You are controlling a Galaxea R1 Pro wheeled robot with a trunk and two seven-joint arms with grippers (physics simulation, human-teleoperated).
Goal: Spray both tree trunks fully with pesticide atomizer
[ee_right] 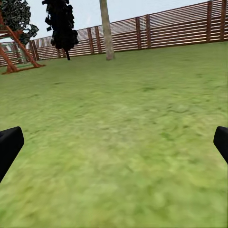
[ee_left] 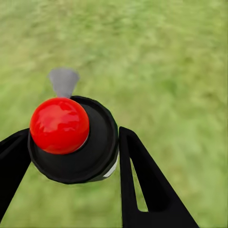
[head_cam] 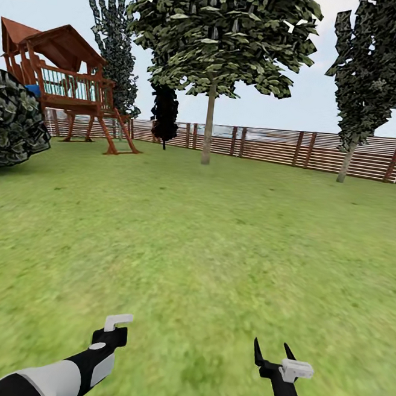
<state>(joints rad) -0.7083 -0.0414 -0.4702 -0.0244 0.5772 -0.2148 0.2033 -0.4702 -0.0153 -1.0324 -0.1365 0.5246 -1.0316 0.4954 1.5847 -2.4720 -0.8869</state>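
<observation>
- This is a garden behind a home, open to the sky.
- A wide green lawn (head_cam: 218, 242) covers the ground.
- A brown wooden fence (head_cam: 275, 146) of horizontal slats closes the far side.
- Several tall trees (head_cam: 208, 132) stand near the fence, and a round bush (head_cam: 12, 119) stands at the left.
- A wooden play tower (head_cam: 70, 83) with a roof and ladder shows that children play here.
</observation>
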